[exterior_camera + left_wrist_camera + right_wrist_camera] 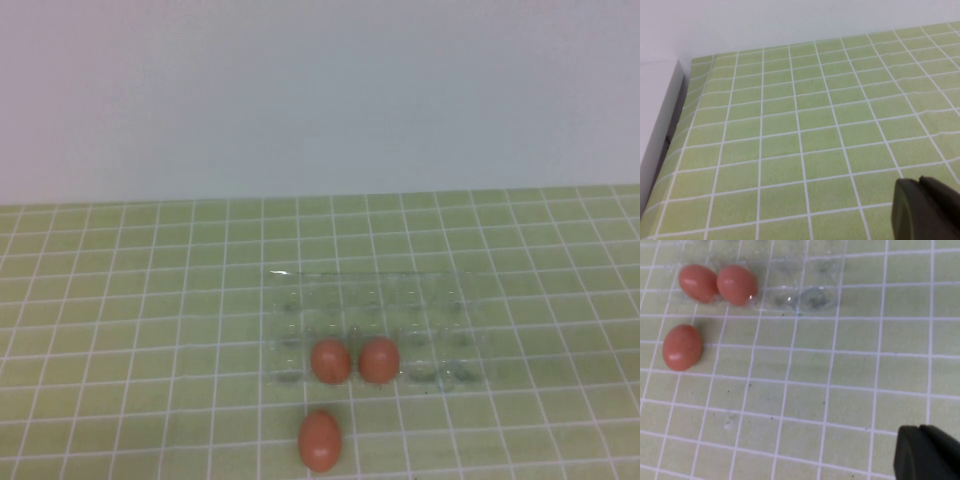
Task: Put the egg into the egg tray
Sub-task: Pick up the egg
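Observation:
A loose reddish-brown egg [320, 440] lies on the green grid cloth just in front of the clear plastic egg tray [370, 300]; it also shows in the right wrist view [682, 347]. Two like eggs [331, 361] [379, 359] sit side by side in the tray's near row, also seen in the right wrist view [699, 283] [737, 285] with the tray [810, 297]. My right gripper [920, 429] is shut and empty, hovering over bare cloth to the right of the loose egg. My left gripper [920, 180] is shut and empty over bare cloth. Neither gripper shows in the high view.
The green cloth with white grid lines [130, 300] covers the table up to a plain white back wall [320, 90]. In the left wrist view a white ledge [657, 115] borders the cloth's edge.

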Controlling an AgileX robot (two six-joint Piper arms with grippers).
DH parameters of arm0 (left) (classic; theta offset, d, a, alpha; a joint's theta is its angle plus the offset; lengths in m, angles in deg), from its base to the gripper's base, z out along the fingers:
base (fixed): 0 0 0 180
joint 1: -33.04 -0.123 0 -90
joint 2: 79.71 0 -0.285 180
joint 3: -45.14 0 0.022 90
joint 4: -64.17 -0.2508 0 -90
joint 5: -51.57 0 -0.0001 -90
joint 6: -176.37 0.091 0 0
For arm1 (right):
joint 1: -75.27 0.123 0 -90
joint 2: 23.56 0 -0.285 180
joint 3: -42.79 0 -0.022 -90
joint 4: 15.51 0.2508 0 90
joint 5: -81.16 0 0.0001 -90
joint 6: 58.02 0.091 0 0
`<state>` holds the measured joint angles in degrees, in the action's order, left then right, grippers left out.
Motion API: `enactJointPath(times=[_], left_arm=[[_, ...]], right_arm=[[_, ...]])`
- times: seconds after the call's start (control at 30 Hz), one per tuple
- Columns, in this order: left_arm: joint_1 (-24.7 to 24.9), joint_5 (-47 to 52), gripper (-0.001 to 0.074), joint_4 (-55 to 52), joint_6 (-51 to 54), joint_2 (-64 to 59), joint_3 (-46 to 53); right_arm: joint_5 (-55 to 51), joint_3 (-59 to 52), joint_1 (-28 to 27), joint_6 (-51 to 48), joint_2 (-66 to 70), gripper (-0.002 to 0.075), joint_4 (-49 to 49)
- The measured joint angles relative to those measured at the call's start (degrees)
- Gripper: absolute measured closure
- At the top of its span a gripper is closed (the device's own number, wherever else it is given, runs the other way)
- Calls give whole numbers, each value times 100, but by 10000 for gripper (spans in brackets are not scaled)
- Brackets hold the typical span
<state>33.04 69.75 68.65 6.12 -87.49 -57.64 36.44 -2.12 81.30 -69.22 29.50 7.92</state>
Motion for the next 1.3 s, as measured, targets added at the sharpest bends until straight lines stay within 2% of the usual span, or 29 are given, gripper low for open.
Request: enactJointPath(times=[0.2,0.43,0.5,0.67,0.77,1.07,1.3], left_arm=[[0,0,736,11,0,0,0],[0,0,736,11,0,0,0],[0,0,736,11,0,0,0],[0,0,736,11,0,0,0],[0,0,736,11,0,0,0],[0,0,736,11,0,0,0],[0,0,736,11,0,0,0]], right_arm=[[-52,750,779,0,1623,728,0],[-53,2017,2037,124,3354,704,23],[-175,2403,2283,124,3762,641,43],[-274,3358,2802,11,4668,340,120],[-414,3866,3019,314,5161,260,200],[-1127,5155,3555,914,6435,233,84],[-1767,5943,3806,1120,7143,203,-437]])
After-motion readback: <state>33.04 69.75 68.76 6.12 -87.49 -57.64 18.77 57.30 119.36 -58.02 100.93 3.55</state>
